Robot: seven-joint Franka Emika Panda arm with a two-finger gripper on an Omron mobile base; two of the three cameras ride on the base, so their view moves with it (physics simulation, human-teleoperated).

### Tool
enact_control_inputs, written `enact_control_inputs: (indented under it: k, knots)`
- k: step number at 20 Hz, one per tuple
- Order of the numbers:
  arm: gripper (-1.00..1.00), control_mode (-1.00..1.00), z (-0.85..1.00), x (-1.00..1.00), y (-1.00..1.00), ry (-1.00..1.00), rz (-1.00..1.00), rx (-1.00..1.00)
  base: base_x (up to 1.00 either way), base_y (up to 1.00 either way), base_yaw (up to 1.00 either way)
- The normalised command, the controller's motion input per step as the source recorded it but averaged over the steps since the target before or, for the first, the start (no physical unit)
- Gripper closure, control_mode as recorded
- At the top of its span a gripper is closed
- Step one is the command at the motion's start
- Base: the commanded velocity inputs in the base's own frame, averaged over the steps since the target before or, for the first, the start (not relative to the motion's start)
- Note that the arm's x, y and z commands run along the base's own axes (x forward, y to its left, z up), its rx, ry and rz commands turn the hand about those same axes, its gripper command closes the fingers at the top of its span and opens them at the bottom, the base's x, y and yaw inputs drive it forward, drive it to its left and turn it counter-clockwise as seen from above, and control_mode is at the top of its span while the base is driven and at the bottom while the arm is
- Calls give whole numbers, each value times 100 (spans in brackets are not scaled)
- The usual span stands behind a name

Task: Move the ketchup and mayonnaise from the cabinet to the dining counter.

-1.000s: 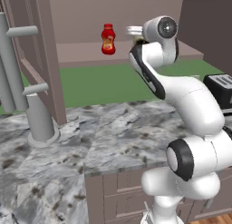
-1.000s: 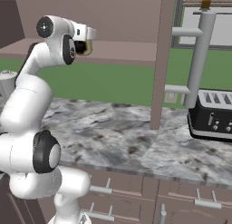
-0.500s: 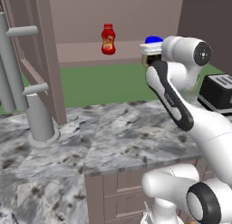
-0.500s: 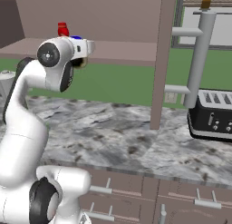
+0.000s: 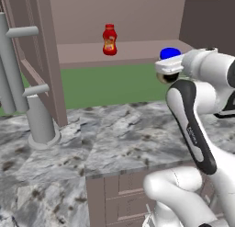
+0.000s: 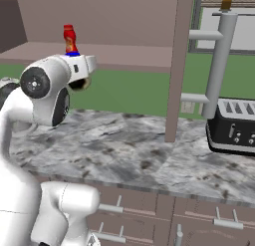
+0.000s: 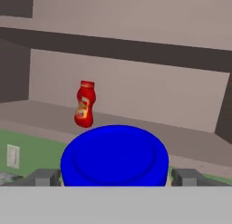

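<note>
The ketchup point(image 5: 109, 39) point(image 6: 69, 38) point(image 7: 84, 104), a small red bottle, stands upright on the open cabinet's shelf point(image 5: 137, 50). The mayonnaise shows as a bright blue lid point(image 5: 170, 53) point(image 6: 72, 54) just beyond my white hand point(image 5: 169, 67). In the hand view that lid point(image 7: 115, 153) sits low and close between my two fingertips point(image 7: 44, 177). My gripper point(image 7: 115, 178) is closed on the jar, holding it. The jar's body is hidden. The dining counter is out of view.
A marbled worktop point(image 5: 114, 139) with drawers runs below the cabinet. The cabinet's open doors with grey bar handles point(image 5: 13, 70) point(image 6: 219, 65) stand at either side. A black toaster point(image 6: 234, 128) sits on the worktop to the right. A wall socket point(image 7: 12, 156) is on the green wall.
My arm has folded and the hand has swung right and down from near the ketchup, holding the mayonnaise. The blue lid now shows beside the hand. The jaws stayed closed on the jar.
</note>
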Motion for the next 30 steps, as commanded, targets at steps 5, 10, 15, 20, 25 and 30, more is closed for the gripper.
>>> enact_control_inputs:
  k: [5,10,15,20,25,30]
  knots:
    - [100,-100,0,-89,-4,0,-19,0,0,0,0]
    - [100,-100,2,-71,-15,6,-16,3,0,0,0]
    - [100,-100,0,-48,-23,2,-8,2,0,0,0]
    - [100,-100,0,-24,-9,0,0,1,0,0,0]
    - [100,-100,0,0,0,0,0,0,0,0,0]
    - [100,-100,0,0,0,0,0,0,0,0,0]
